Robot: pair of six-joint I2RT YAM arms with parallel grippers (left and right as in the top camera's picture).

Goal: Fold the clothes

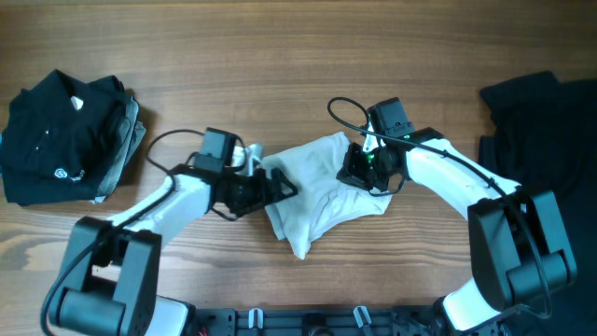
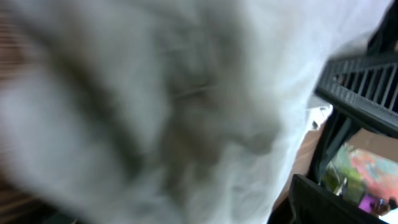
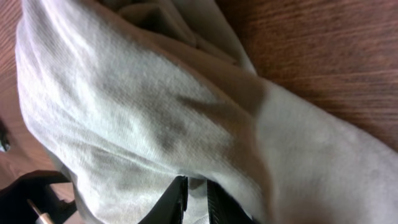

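Observation:
The cream T-shirt [image 1: 317, 196] lies bunched and wrinkled in the middle of the table. My left gripper [image 1: 283, 185] is at the shirt's left edge, and from overhead its fingers look spread apart. In the left wrist view blurred cream T-shirt [image 2: 174, 112] fills most of the frame, with the black fingers showing at the right. My right gripper [image 1: 359, 173] is on the shirt's upper right part. Up close, the right gripper [image 3: 198, 194] has its jaws nearly together with the T-shirt [image 3: 155, 106] beneath them, not yet pinched.
A folded stack of black garments [image 1: 61, 140], one with a small white logo [image 1: 62, 172], sits at the far left. Another black garment [image 1: 536, 117] lies at the far right edge. Bare wooden table [image 1: 280, 56] stretches along the back.

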